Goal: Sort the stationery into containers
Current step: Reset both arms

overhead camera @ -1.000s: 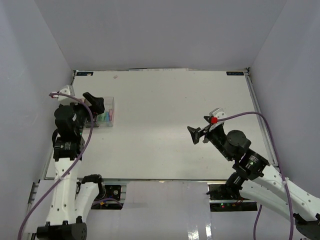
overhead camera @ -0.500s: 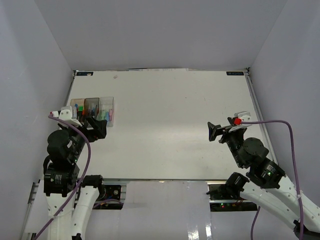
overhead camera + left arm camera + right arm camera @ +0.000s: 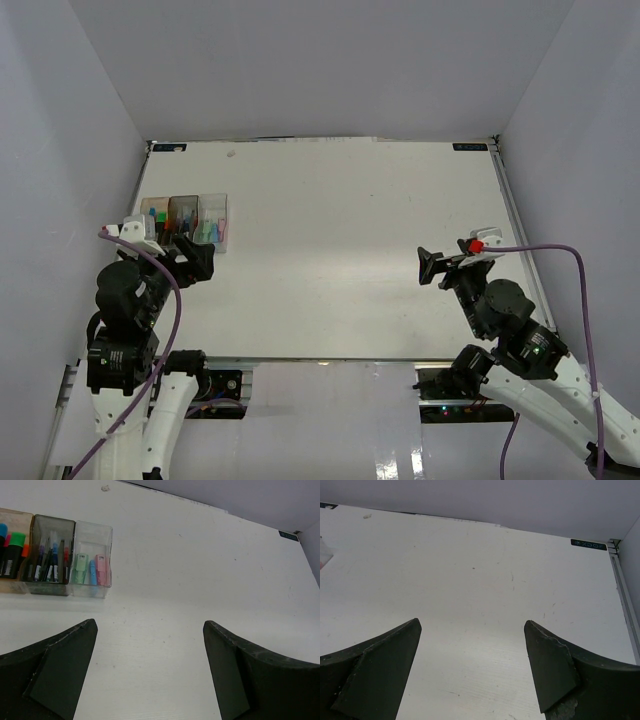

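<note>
I am holding my left gripper [image 3: 150, 625] and right gripper [image 3: 472, 622] wide open, gripping nothing. The boxes [image 3: 65, 589] are sitting at ten o'clock on the table [image 3: 330, 220], near my left gripper, with stationery [image 3: 50, 565] lying inside.

A white worktop [image 3: 340, 250] is shown. Three joined boxes [image 3: 185, 200] are set on it in a row: an amber box [image 3: 15, 516] left of the grey box [image 3: 52, 522], a clear box [image 3: 100, 532] right of it. A small speck [image 3: 231, 154] is seen beyond the clear box.

Containers [image 3: 47, 588] just beyond left tool [image 3: 149, 630]
</note>
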You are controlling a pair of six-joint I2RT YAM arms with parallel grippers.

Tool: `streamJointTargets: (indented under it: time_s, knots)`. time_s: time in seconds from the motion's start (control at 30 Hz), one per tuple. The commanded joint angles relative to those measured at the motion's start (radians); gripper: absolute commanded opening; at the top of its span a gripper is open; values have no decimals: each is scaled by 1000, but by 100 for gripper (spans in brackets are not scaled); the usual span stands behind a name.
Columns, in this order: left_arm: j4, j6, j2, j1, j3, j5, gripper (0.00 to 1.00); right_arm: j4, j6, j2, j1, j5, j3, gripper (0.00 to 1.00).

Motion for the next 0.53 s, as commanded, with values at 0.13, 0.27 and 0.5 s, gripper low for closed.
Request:
streamJointTargets:
  time_s: [0.13, 0.27, 0.5]
  knots:
    - [-15, -15, 7, -4, 3, -31, 98, 21, 2, -20, 3, 32, 3, 90]
    - [-8, -24, 8, -4, -3, -34, 98, 19, 2, -23, 4, 23, 1, 90]
    - [-8, -27, 8, -3, -4, -36, 98, 19, -2, -31, 4, 5, 1, 90]
